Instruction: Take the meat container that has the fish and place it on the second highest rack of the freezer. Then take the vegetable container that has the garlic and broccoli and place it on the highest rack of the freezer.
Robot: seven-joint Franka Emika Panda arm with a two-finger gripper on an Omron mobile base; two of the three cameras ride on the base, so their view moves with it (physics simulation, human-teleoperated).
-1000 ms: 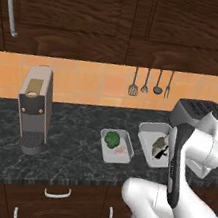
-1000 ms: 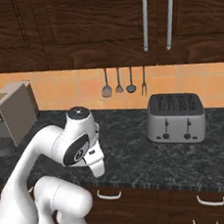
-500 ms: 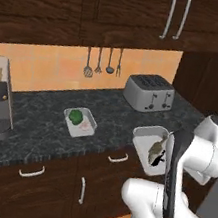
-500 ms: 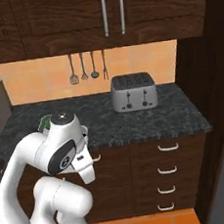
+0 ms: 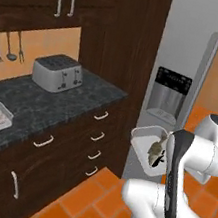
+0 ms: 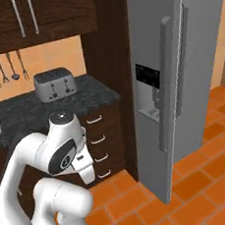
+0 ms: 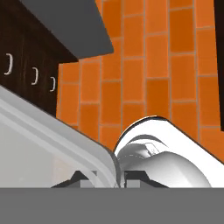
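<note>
Fish (image 5: 156,149) in rounded white tray (image 5: 144,135) (glossy)

You had a grey toaster (image 5: 58,73) at upper left on the dark counter (image 5: 55,106). Utensils (image 6: 3,71) hung on the wall, and orange tiles (image 6: 200,173) filled the lower right.

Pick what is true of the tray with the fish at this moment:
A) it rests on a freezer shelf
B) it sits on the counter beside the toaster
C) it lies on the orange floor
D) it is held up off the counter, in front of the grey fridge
D: the tray with the fish hangs in the air by the arm, before the open fridge, its rim between the gripper tips.
</note>
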